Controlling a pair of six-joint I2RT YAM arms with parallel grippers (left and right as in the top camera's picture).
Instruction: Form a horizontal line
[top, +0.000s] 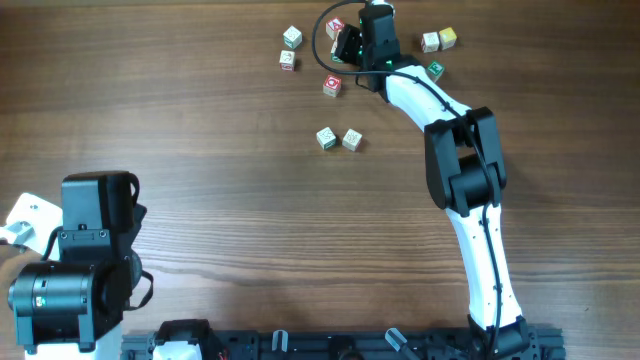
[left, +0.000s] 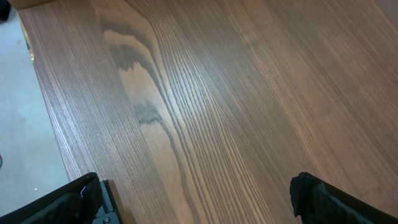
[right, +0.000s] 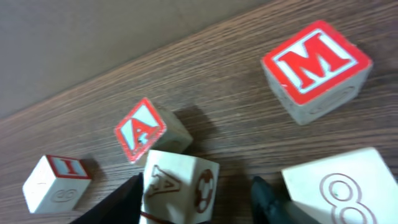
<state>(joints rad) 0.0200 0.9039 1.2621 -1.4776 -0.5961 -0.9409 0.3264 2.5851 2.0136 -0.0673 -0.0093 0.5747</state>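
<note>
Two whitish letter cubes (top: 339, 139) lie side by side in the middle of the table as a short horizontal line. My right gripper (top: 349, 46) is at the far edge among loose cubes. In the right wrist view its jaws (right: 198, 194) stand open around a whitish cube (right: 180, 185) marked A with a ball drawing. The left finger touches the cube and a gap shows at the right finger. My left gripper (left: 199, 202) is wide open over bare wood, with nothing between its fingers.
Close round the right gripper lie a red A cube (right: 144, 130), an I cube (right: 55, 180), a red M cube (right: 314, 68) and a cube marked 8 (right: 342, 186). More loose cubes (top: 291, 38) (top: 332, 86) (top: 438, 40) are scattered along the far edge. The left arm (top: 85, 260) sits at the near left corner.
</note>
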